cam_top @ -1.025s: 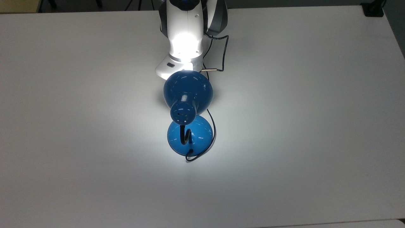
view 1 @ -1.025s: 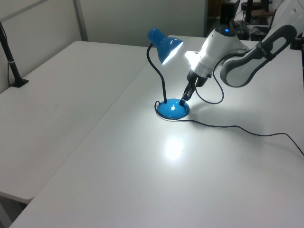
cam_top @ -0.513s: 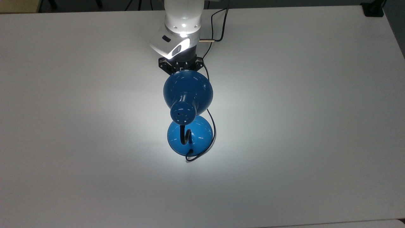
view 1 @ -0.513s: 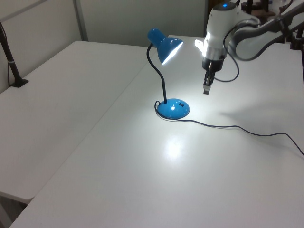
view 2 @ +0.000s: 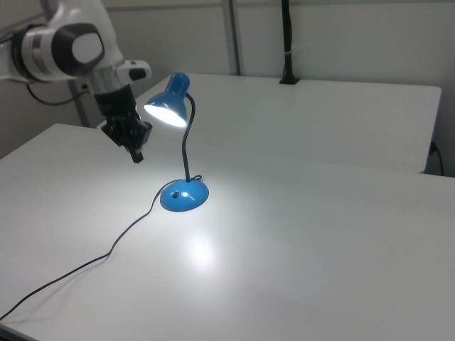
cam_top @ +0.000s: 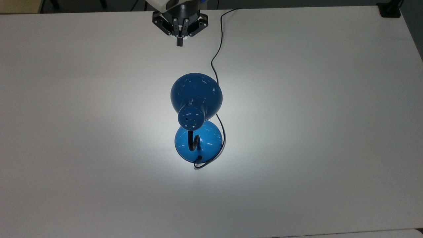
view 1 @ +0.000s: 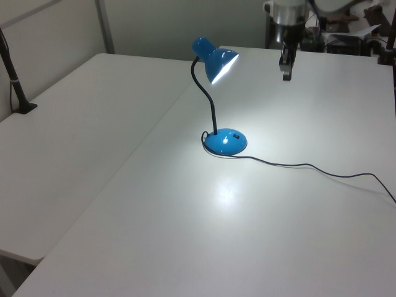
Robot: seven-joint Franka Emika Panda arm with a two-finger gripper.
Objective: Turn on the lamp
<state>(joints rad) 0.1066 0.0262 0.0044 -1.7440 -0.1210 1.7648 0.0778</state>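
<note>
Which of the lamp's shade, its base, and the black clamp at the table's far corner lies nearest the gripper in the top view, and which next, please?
From the gripper, at the top view's upper edge:
1. The lamp's shade, just below the gripper.
2. The lamp's base, lower still, partly under the shade.
3. The black clamp, far off at the top view's upper right corner of the table.

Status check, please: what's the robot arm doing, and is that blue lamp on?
End effector shut, empty, raised clear of lamp. Lamp lit, glow on table. Nothing in the way.
</note>
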